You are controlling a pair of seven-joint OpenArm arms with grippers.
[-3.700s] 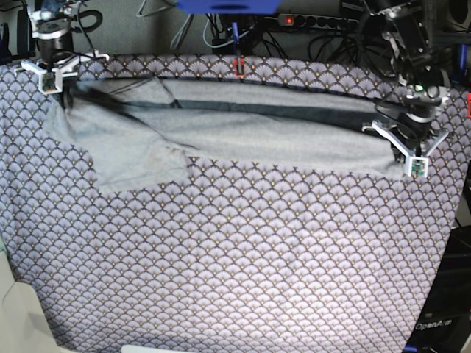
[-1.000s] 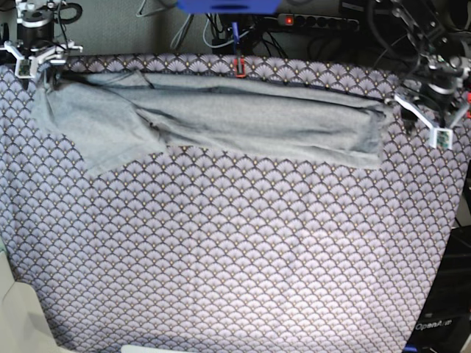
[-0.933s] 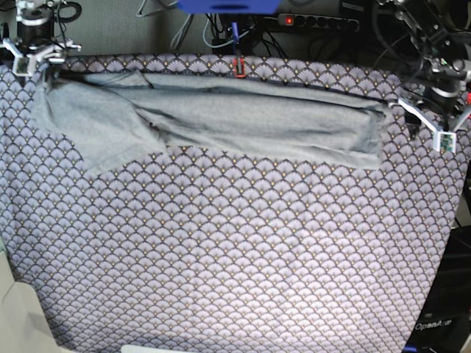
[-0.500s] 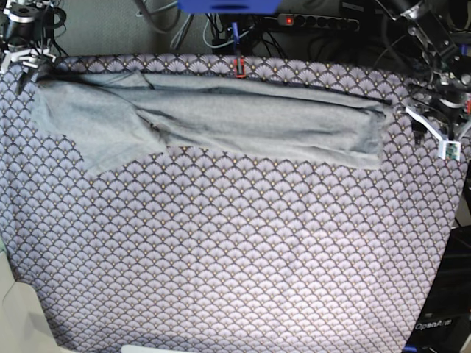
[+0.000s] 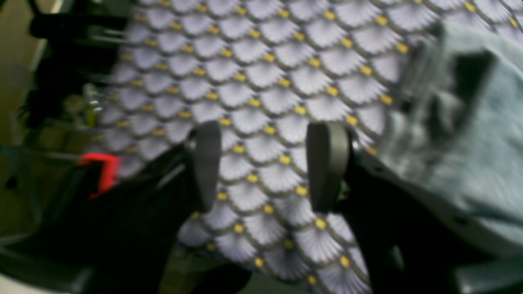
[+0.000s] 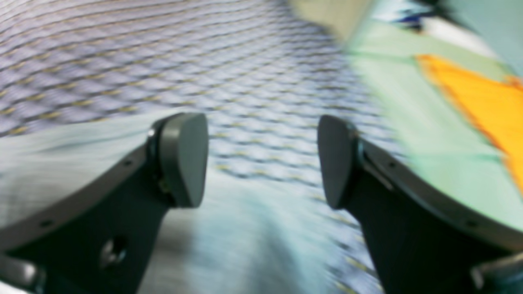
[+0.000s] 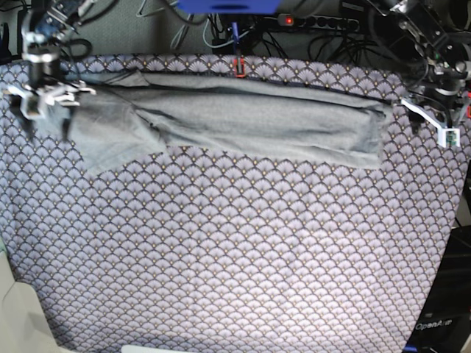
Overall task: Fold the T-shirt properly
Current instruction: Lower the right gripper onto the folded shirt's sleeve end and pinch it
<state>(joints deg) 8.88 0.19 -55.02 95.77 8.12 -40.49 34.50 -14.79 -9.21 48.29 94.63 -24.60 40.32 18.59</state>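
Base view: right gripper agape over T-shirt; left gripper agape beside.

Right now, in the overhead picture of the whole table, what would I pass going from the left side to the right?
Right gripper over the shirt's sleeve end → T-shirt, a long grey band across the purple table cloth → left gripper just beyond the shirt's other end.

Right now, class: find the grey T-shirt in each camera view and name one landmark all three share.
Base: the T-shirt lies as a long band across the far part of the table.
Left wrist: along the right edge.
Right wrist: blurred, bottom left to centre.
Shared landmark: the purple scallop-patterned cloth.
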